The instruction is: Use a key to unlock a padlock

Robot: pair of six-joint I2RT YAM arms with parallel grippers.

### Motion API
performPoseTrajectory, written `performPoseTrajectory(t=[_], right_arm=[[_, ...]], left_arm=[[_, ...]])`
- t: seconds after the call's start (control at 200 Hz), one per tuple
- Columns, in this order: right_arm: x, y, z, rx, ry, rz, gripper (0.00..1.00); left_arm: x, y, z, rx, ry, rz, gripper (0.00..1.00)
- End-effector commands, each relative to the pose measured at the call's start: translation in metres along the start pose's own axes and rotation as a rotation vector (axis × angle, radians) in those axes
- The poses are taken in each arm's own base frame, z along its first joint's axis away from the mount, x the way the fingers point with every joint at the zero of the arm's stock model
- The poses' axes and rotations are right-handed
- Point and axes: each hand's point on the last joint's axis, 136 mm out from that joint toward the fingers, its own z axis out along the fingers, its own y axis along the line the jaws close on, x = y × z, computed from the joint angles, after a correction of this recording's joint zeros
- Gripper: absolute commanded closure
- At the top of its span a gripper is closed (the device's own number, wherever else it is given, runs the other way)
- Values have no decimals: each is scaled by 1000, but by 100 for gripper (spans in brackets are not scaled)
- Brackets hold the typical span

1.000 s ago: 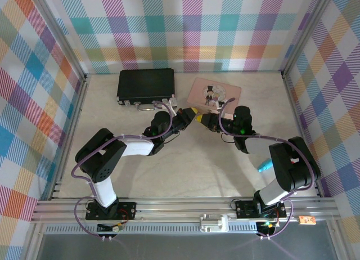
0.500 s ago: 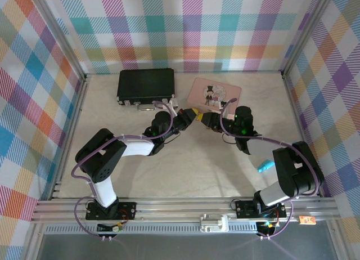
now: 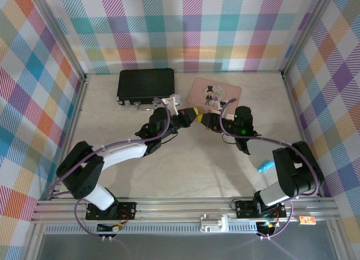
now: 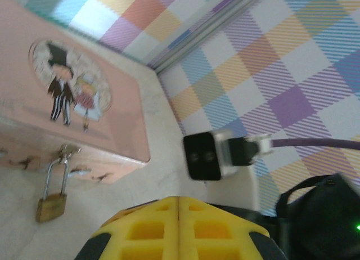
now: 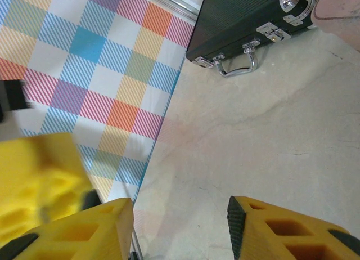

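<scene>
Padlock (image 4: 52, 206) – tiny, brass-gold, with a thin silvery shackle – is hanging from the hasp on the front wall of the pink tin (image 4: 115, 122), its shackle looping through the metal fitting and its body pointing down toward the counter (image 5: 270, 130). In the overhead view the tin is sitting at the far side, with the black case (image 5: 247, 18) lying to its left, handle and clasps facing the arms. Both arms are reaching inward so that the two grippers are meeting nose to nose just in front of the tin. The left gripper (image 4: 179, 199) is pressing its yellow fingers tightly together, leaving no gap at the seam – whether anything thin is being pinched there cannot be told. The right gripper (image 5: 179, 206) is holding its yellow fingers partly apart, with nothing but bare counter showing between them. In the left wrist view the padlock is lying off to the left of the fingers, apart from them, while a small black block with a purple cable (image 4: 203, 156) is sitting just beyond the fingertips against the plaid wall (image 4: 292, 74).
</scene>
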Motion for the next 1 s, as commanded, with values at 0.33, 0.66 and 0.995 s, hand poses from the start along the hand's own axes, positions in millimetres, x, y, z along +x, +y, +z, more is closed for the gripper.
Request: performPoseTrajectory(t=[0.33,0.66,0.995], right_arm=[[3,11,-4,-36,-1,-65,54],[4,43,-8,-211,-9,-89,63],[5,48,-2,-260,5,-119,63]], left_arm=[[-9,6,-19,-204,-63,369,100],[-7,10,3,-17,-33,50,100],[-5,3,11,58,-14,-16,100]])
